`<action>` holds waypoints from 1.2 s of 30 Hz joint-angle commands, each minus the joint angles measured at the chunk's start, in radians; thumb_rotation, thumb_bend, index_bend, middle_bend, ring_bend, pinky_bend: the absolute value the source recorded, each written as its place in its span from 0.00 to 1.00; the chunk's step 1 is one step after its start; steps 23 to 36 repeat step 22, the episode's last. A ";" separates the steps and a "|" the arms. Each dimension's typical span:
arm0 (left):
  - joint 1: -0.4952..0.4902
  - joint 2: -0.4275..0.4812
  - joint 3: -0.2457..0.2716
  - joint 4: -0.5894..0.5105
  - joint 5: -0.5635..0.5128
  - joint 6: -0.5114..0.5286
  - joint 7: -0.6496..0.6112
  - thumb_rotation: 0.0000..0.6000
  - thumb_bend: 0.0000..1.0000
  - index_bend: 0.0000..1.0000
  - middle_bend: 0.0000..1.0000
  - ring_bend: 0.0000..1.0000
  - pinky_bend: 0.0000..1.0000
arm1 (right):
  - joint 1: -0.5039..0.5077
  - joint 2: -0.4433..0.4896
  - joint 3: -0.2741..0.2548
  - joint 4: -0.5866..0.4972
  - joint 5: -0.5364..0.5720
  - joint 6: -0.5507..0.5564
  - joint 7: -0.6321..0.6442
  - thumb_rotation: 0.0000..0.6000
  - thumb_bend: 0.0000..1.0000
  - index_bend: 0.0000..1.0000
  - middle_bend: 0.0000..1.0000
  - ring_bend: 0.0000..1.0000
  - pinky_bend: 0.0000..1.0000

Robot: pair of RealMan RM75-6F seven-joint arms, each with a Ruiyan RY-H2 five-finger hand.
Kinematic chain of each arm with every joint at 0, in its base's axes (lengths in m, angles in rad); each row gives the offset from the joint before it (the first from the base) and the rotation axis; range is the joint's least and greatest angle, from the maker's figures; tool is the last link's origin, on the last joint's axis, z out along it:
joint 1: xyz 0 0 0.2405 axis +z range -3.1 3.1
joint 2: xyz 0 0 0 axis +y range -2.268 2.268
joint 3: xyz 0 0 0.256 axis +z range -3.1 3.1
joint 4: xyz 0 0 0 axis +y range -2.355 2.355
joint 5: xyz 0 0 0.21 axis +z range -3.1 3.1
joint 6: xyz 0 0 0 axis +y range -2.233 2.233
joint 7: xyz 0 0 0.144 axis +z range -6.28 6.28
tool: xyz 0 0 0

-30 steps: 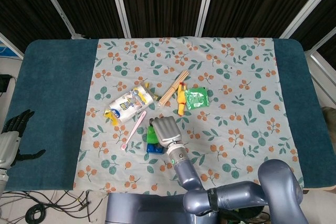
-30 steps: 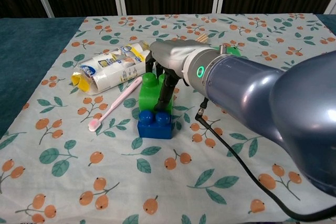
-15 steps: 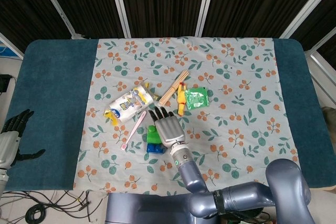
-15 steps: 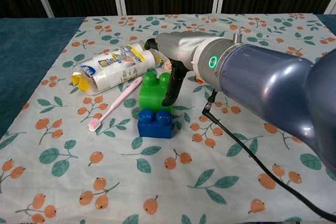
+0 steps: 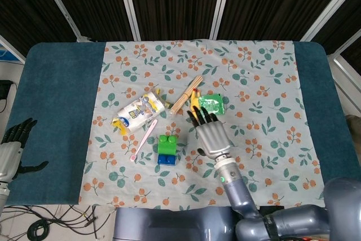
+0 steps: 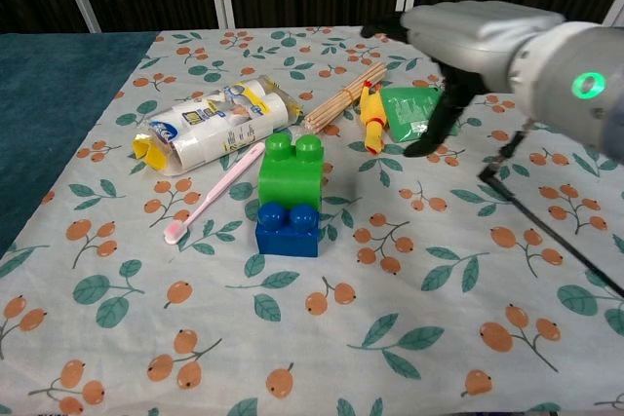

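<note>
My right hand (image 5: 211,134) (image 6: 478,41) hovers open above the cloth, fingers spread, holding nothing. It is to the right of a green brick (image 5: 166,144) (image 6: 291,171) that stands alone, stacked against a blue brick (image 5: 166,158) (image 6: 289,230). Just ahead of the fingertips lie a green packet (image 5: 212,105) (image 6: 411,109) and a yellow rubber chicken (image 5: 194,103) (image 6: 370,126). My left hand (image 5: 12,145) rests open far off at the left table edge, near nothing.
A pink toothbrush (image 5: 144,139) (image 6: 213,192), a white and yellow packet (image 5: 138,112) (image 6: 213,127) and a bundle of wooden sticks (image 5: 186,94) (image 6: 341,97) lie left of the chicken on the floral cloth (image 5: 265,83). A black cable (image 6: 546,231) trails from the right wrist.
My right hand let go of the green brick, opened, and moved right and up away from it. The stacked bricks stayed put. The left hand has not moved.
</note>
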 commanded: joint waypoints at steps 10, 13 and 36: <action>0.007 -0.020 0.006 0.016 0.023 0.029 0.051 1.00 0.00 0.00 0.00 0.00 0.00 | -0.419 0.335 -0.340 0.127 -0.436 0.142 0.494 1.00 0.07 0.00 0.00 0.00 0.19; 0.008 -0.023 0.006 0.018 0.024 0.034 0.062 1.00 0.00 0.00 0.00 0.00 0.00 | -0.463 0.342 -0.345 0.180 -0.469 0.156 0.519 1.00 0.07 0.00 0.00 0.00 0.19; 0.013 -0.029 0.003 0.016 0.024 0.047 0.070 1.00 0.00 0.00 0.00 0.00 0.00 | -0.537 0.315 -0.272 0.258 -0.516 0.157 0.607 1.00 0.07 0.00 0.00 0.00 0.19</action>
